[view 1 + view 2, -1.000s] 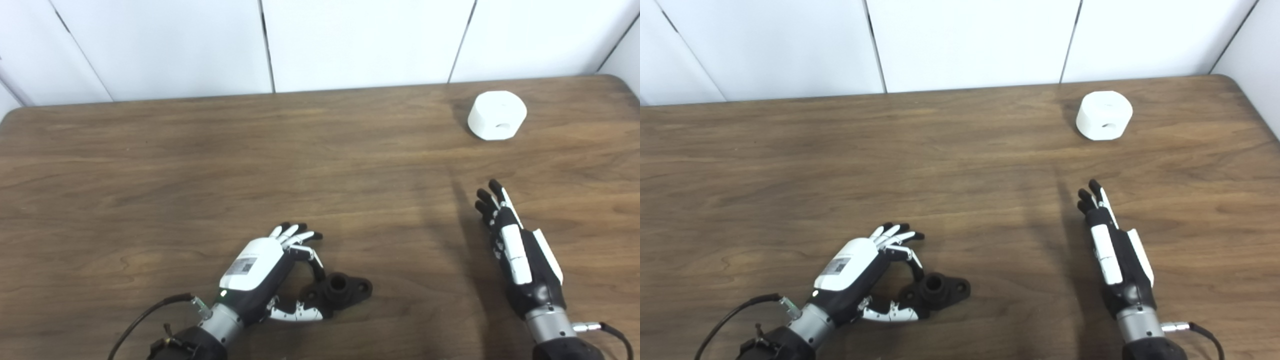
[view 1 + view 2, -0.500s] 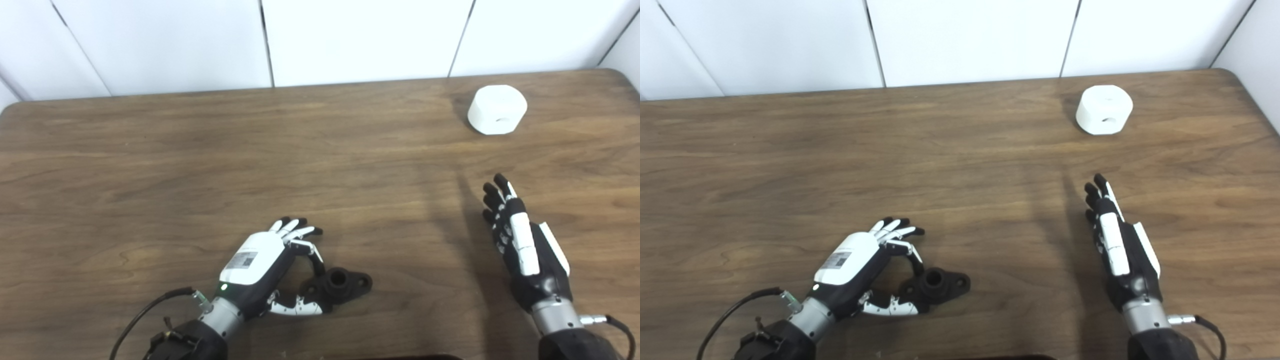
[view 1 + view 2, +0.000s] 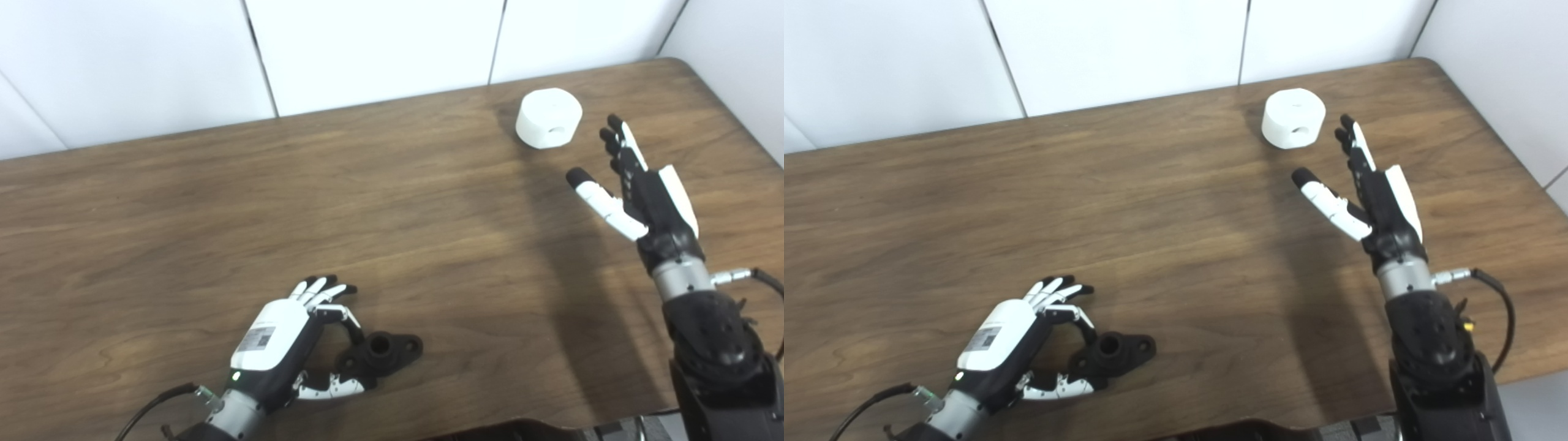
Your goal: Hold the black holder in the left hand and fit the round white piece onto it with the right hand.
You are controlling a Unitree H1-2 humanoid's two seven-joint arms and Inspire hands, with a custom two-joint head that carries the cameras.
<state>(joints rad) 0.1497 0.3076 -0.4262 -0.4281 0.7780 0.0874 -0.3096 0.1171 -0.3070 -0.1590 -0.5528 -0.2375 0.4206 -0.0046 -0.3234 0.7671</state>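
The black holder [image 3: 384, 350] lies flat on the wooden table near its front edge, socket facing up. My left hand [image 3: 278, 343] is at the holder's left end, forefinger on top and thumb along the near side, pinching that end. The round white piece [image 3: 548, 117] stands at the far right of the table, a hole in its near side. My right hand [image 3: 637, 190] hovers open just right of and nearer than the white piece, fingers straight and thumb spread, not touching it.
The table's [image 3: 1182, 202] rounded far right corner lies just behind the white piece, and the right edge runs close past my right arm. A white panelled wall [image 3: 367, 49] stands along the back edge.
The camera has swung to the right. My right hand has risen and reached forward to beside the white piece, thumb now spread. The left hand stays at the holder.
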